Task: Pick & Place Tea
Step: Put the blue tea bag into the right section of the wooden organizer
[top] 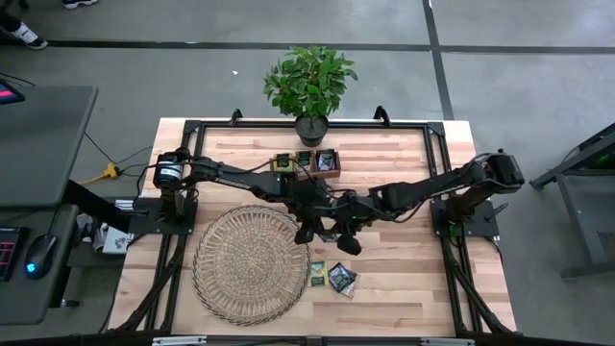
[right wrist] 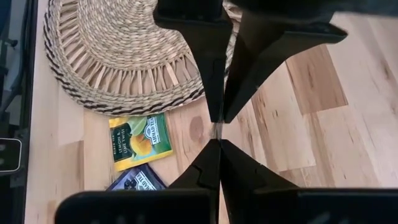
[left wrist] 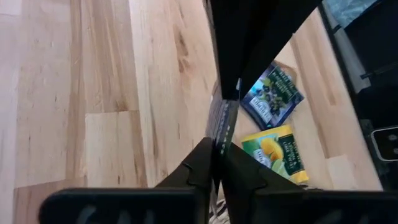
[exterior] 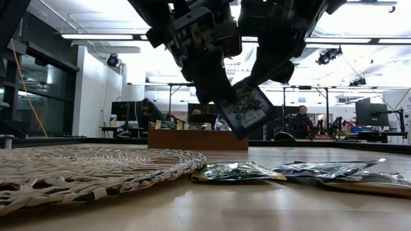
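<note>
**Sachet passing between two arms above the tabletop**

Both sets of jaws meet at the tabletop's centre, just off the mat's (top: pixel 250 264) 3 o'clock edge. Right jaws (right wrist: pixel 217 132) are clenched on the thin edge of a dark sachet (exterior: pixel 248 111), which hangs tilted in the air. Left jaws (left wrist: pixel 215 146) pinch the same sachet edge-on; whether they are letting go I cannot tell. Three more sachets, a yellow one (top: pixel 316 272) and a dark one (top: pixel 342 278) overlapping another, lie flat at the mat's 4 o'clock, with the tray (top: pixel 307 162) at its 1 o'clock. For a clean handover, I judge one arm should hold firm before the other frees its grip, with neither pulling sideways, lest the sachet twist or drop.
</note>
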You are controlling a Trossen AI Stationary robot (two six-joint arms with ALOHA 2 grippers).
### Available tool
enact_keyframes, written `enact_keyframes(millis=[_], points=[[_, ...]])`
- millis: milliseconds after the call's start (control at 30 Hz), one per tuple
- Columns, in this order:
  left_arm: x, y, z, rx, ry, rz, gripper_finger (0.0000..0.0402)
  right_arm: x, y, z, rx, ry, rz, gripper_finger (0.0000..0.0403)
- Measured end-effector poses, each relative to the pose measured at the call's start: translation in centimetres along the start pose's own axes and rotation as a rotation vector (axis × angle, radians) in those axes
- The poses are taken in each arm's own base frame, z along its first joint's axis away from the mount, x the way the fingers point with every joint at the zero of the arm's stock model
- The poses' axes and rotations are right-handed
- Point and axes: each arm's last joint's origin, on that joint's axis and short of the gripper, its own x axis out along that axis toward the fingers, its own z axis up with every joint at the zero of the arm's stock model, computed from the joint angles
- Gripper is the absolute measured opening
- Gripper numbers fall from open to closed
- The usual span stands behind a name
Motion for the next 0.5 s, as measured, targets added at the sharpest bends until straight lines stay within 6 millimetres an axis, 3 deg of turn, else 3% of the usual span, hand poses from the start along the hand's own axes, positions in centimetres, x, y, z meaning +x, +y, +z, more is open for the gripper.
enact_keyframes(millis=[333,500], points=[[-0.4,0.5,-0.8,-0.053,0.100,0.096,0.0146,0.1,-0.3,-0.2,0.009,0.011,-0.059,0.0000],[-0.8,0.9,-2.0,-0.121,0.213,0.100,0.0172,0.0,-0.7,-0.3,0.013,0.008,-0.136,0.0000]])
